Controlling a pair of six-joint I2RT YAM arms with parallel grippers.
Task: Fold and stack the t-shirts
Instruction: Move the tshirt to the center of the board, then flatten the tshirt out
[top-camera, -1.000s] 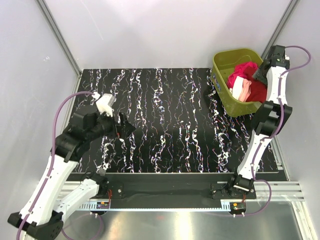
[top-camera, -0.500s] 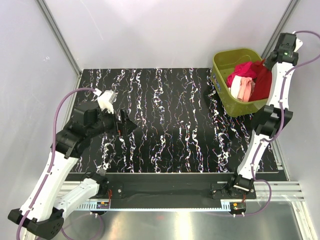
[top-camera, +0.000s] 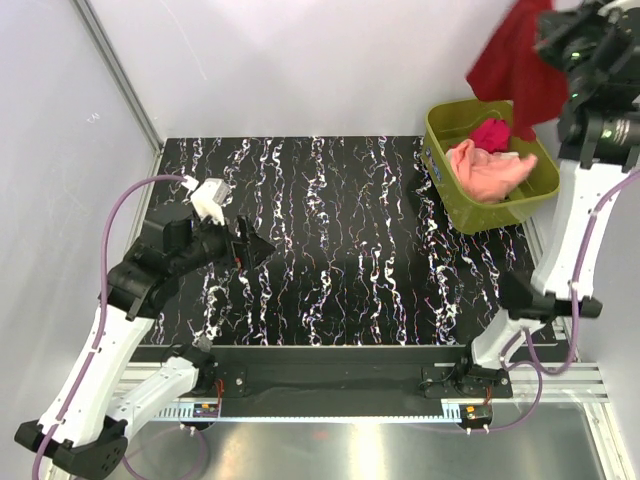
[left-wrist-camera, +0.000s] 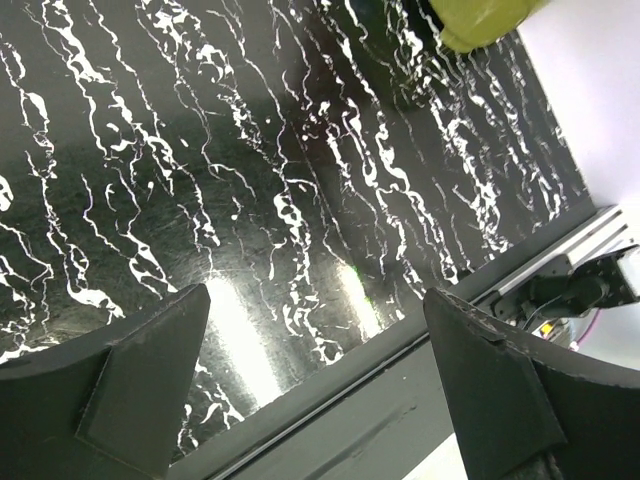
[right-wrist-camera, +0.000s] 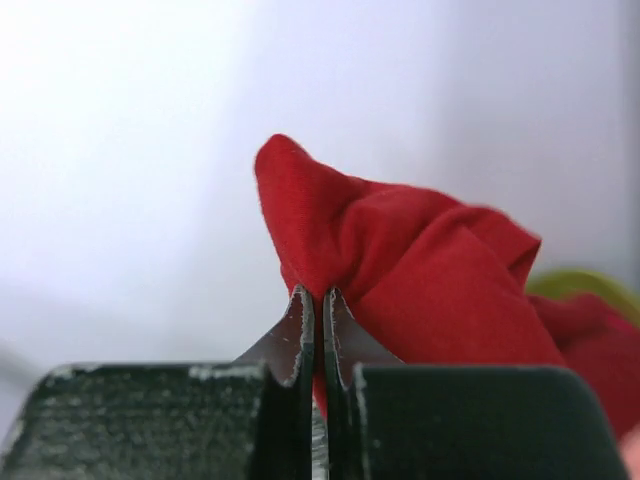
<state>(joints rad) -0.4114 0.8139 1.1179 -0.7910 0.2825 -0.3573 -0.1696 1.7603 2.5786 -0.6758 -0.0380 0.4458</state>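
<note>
My right gripper (right-wrist-camera: 318, 292) is shut on the deep red t-shirt (right-wrist-camera: 420, 280), pinching a fold of it. In the top view that red t-shirt (top-camera: 515, 65) hangs high in the air above the olive-green tub (top-camera: 445, 135), below the right gripper (top-camera: 548, 28). Inside the tub lie the pale peach t-shirt (top-camera: 487, 172) and the magenta-pink t-shirt (top-camera: 491, 133). My left gripper (top-camera: 258, 248) hovers over the left part of the table, far from the tub. Its fingers (left-wrist-camera: 150, 375) stand wide apart with nothing between them (left-wrist-camera: 318, 385).
The black marbled table (top-camera: 350, 250) spreads between the arms. The tub stands at its far right corner; a bit of the tub (left-wrist-camera: 480, 20) shows in the left wrist view. White walls close in on the back and both sides. A metal rail (top-camera: 340, 375) runs along the near edge.
The right gripper shut on the red t-shirt in the tub and lifted it high above the tub. The peach t-shirt shifted and spread out. The left arm barely moved.
</note>
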